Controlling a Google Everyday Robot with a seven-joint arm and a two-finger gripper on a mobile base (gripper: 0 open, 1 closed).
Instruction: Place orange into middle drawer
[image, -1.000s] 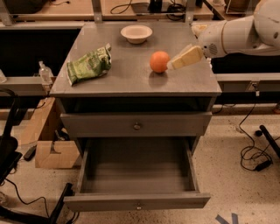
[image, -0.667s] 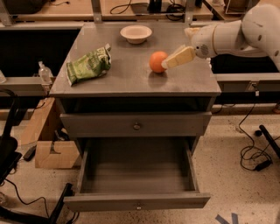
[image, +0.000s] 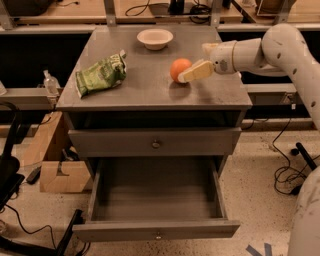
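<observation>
- We see the orange (image: 179, 69) resting on the table (image: 150, 95), right of centre.
- The pincer (image: 194, 62) stands open just beside it, one finger (image: 196, 71) in front of its right side.
- The middle drawer (image: 200, 230) hangs pulled out below.

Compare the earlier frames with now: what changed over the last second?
The gripper moved left in the picture over the cabinet top toward the orange and now sits at its right side; the orange is not lifted. The orange, green snack bag, white bowl and open middle drawer stayed where they were.
</observation>
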